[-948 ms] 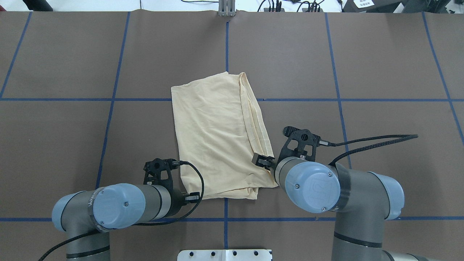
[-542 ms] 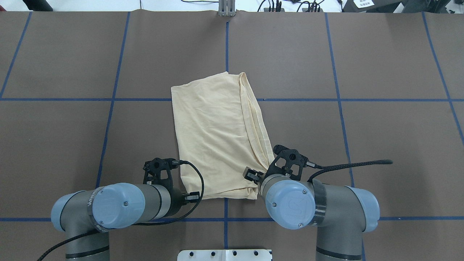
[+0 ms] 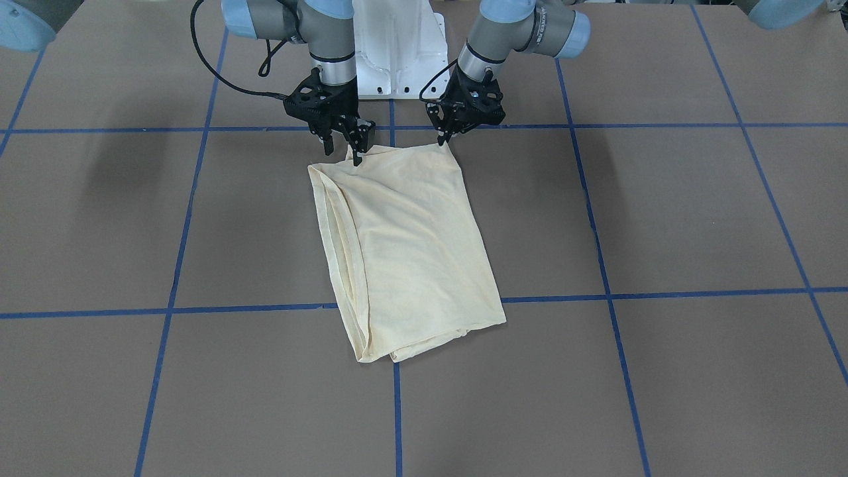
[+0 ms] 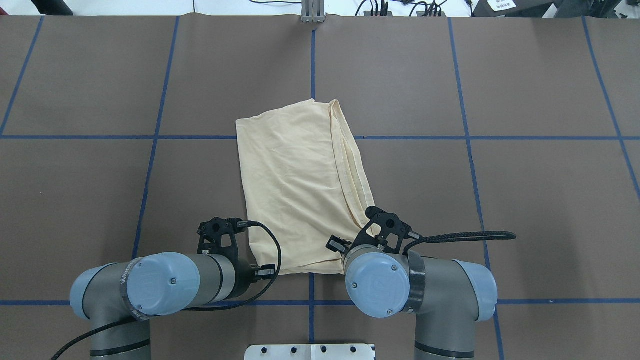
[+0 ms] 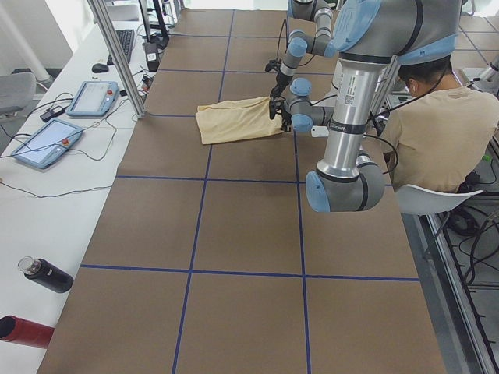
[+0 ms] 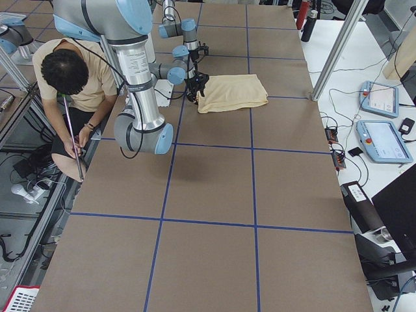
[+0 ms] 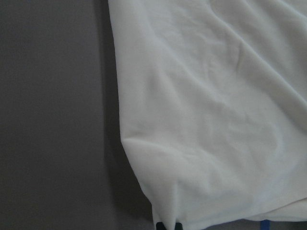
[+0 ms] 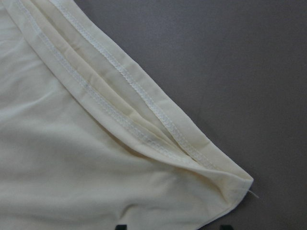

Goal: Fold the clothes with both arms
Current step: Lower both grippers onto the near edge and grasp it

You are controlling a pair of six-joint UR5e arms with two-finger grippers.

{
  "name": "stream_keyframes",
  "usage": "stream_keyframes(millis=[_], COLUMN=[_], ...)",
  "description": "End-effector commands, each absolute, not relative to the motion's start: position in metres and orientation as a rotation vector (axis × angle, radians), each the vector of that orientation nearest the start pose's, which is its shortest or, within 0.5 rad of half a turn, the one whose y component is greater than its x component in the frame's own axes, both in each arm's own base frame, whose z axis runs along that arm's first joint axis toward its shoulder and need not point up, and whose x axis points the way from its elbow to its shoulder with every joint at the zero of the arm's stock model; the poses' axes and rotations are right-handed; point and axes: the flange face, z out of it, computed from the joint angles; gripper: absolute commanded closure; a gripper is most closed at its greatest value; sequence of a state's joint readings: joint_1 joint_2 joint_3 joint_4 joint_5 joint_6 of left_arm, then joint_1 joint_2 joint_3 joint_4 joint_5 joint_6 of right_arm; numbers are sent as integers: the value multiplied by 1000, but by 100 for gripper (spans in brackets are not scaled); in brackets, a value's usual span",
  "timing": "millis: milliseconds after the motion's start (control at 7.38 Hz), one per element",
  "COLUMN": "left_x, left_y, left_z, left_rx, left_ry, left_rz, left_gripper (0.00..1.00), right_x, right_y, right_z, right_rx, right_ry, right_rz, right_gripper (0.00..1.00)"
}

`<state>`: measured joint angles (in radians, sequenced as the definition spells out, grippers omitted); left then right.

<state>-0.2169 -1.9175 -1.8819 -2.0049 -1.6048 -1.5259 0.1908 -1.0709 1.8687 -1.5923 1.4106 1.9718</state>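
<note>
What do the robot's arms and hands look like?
The left arm and right arm are round grey metal tubes with light blue caps at the joints, and a dark band wraps each one. The left hand and right hand are black, each with two thin fingers. A black cable loops out from each wrist.

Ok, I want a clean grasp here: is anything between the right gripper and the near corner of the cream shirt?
Nothing visible. The open right gripper hangs right at the near corner of the pale cream-yellow folded shirt, and only bare brown table surrounds that corner.
</note>
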Motion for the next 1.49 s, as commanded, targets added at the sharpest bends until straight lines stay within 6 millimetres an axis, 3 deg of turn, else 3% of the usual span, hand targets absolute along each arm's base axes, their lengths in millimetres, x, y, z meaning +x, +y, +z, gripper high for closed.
stream_keyframes(millis=[0,406,677,1084,1219,1354], left_x=[546,545,542,541,541,541], left_y=[-257,-257,-260,-263,-263,-263], left_z=[280,280,279,279,279,279], left_rx=[116,116,119,123,123,123], left_ry=[1087,1087,1090,1090,1088,1088], left_rz=[-140,-141,-146,-149,-149,-149], left_gripper=[100,100,100,100,100,100], right_x=[-582,-591,-612,-611,-611,-611], right_y=[-265,-266,-270,-264,-264,-263], right_z=[249,253,242,252,250,248], right_rx=[69,65,58,59,56,44], right_ry=[-806,-792,-788,-765,-768,-775], right_rz=[627,638,652,644,648,674], right_gripper=[28,27,27,28,34,60])
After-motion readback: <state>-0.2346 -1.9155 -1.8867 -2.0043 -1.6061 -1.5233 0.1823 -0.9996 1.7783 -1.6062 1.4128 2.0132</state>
